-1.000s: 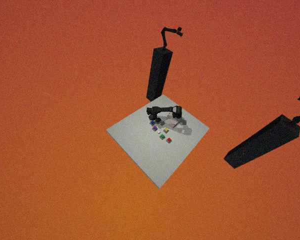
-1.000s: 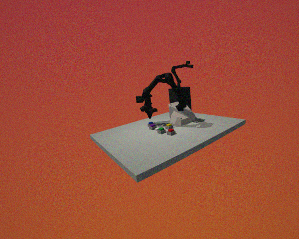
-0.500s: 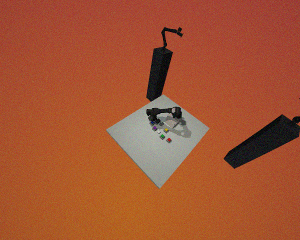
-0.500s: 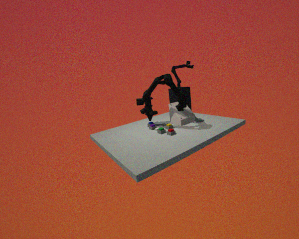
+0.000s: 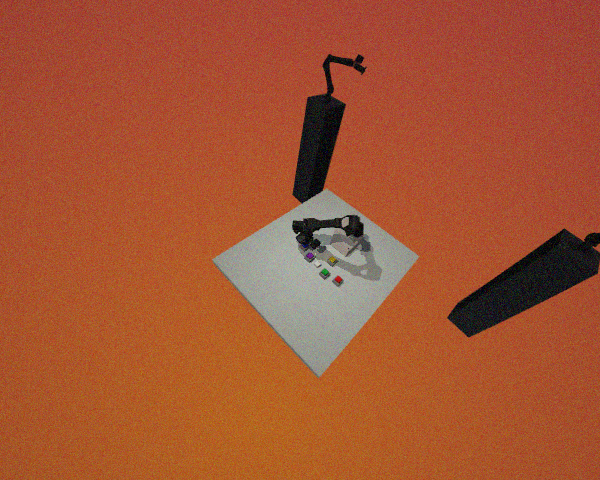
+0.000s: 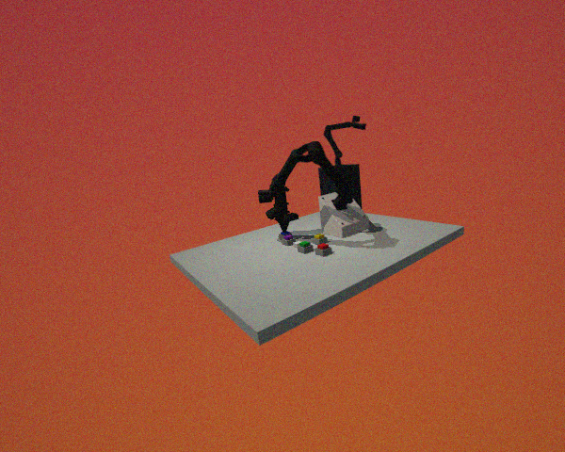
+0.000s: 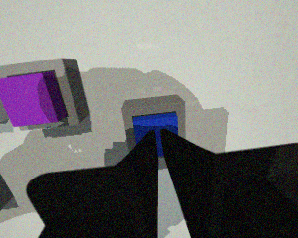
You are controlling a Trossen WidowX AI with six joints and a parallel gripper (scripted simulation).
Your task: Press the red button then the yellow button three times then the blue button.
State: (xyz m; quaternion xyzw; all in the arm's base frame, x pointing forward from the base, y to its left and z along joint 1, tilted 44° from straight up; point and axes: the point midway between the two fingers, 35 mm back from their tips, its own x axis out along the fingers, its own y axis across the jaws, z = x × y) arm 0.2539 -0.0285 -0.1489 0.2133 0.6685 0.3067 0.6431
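My gripper (image 6: 284,232) (image 7: 157,135) is shut and empty, pointing down. Its tips are at the top of the blue button (image 7: 155,120) in the wrist view and cover part of it; whether the cap is pushed down is hard to tell. In the exterior view the tips meet the blue cap, which shows just behind the purple one. The red button (image 5: 338,279) (image 6: 322,246) stands at the near end of the group, away from the gripper. The yellow button (image 5: 332,260) (image 6: 319,236) stands nearer the arm's base.
The purple button (image 5: 309,255) (image 7: 27,100) stands close beside the blue one. The green button (image 5: 324,272) (image 6: 304,244) is beside the red one. A small white block (image 5: 317,264) lies between purple and green. Two dark pillars with arms stand beyond the table (image 5: 290,304) (image 6: 253,292).
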